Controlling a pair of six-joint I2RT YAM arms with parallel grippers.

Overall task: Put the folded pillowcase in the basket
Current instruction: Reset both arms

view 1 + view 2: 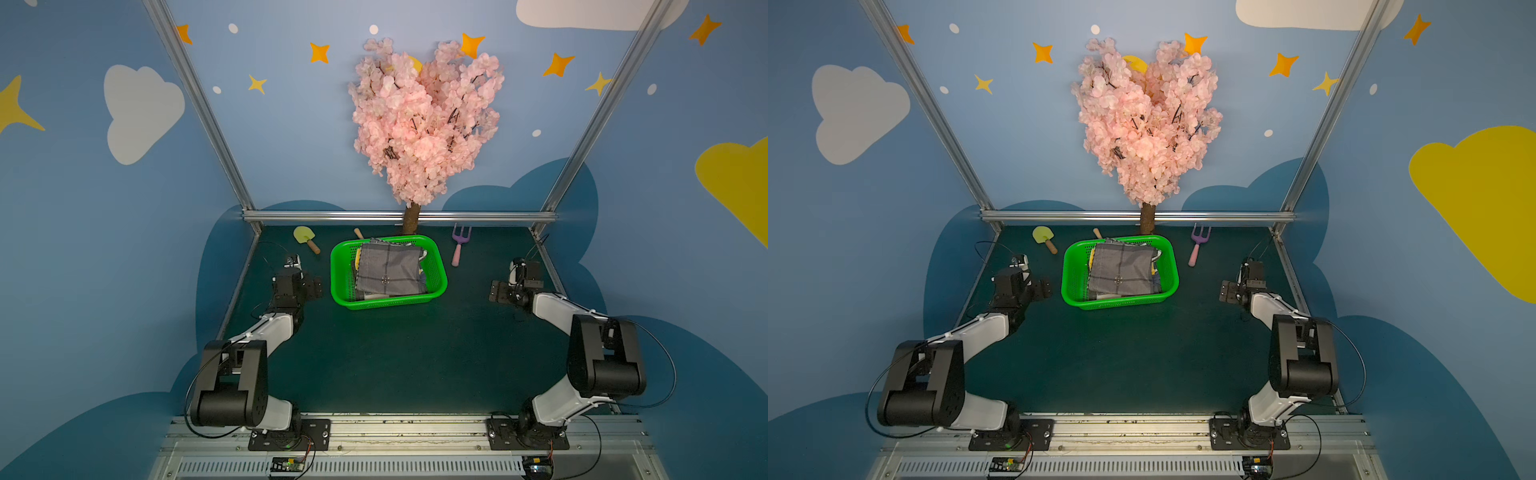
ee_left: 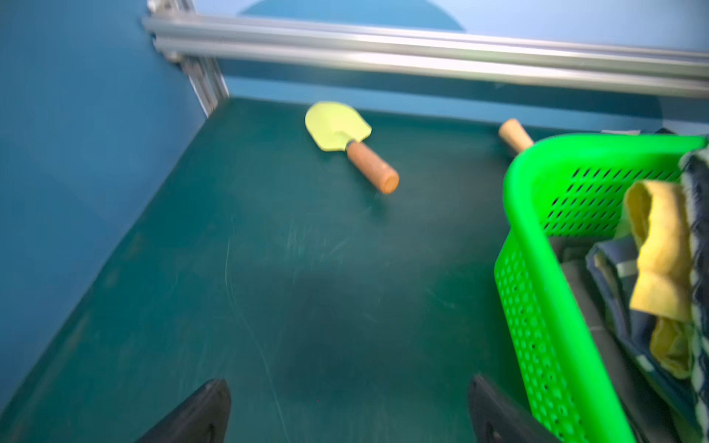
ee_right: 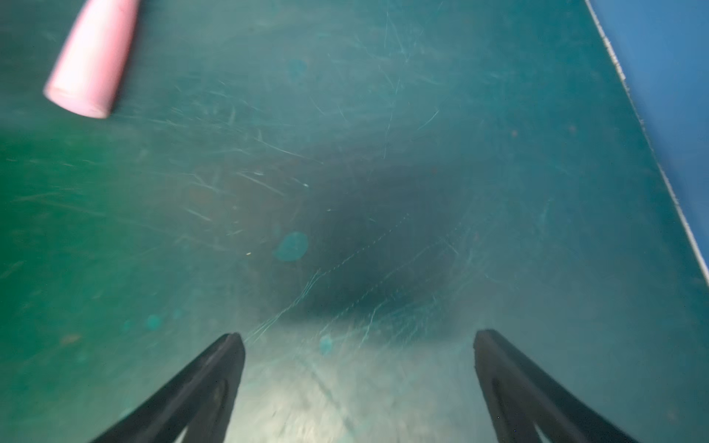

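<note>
The left gripper (image 2: 349, 402) is spread wide and holds nothing. Between its dark fingers (image 2: 207, 406) only bare tabletop (image 1: 395, 357) shows. It hangs above the tabletop near the left edge, just beside the left wall of the basket (image 1: 336, 274) without touching it.

The right gripper (image 3: 358, 339) is also spread wide and holds nothing. It hangs over scratched green tabletop near the right edge, well apart from the basket. The right wrist view is blurred, but the gap between the fingers is plain.

The basket is bright green plastic with perforated walls and a rolled rim. It stands toward the far edge of the tabletop, about midway between the left and right edges.

The folded pillowcase (image 1: 390, 268) lies inside it, on top of a pile of other cloths. In both top views it is grey, crossed by thin dark lines, and folded to a rough rectangle. It lies fairly flat and a little askew to the basket walls. Its far edge reaches up to the far rim.

Under it, the left wrist view shows a yellow cloth (image 2: 660, 245) and a dark blue cloth (image 2: 614, 276) against the left wall.

A yellow-green toy shovel (image 1: 305, 239) lies near the far left corner. A wooden handle (image 1: 358, 232) pokes out behind the basket. A purple toy fork (image 1: 457, 245) with a pink handle lies to the basket's right. A pink blossom tree (image 1: 424, 120) stands at the far edge.
</note>
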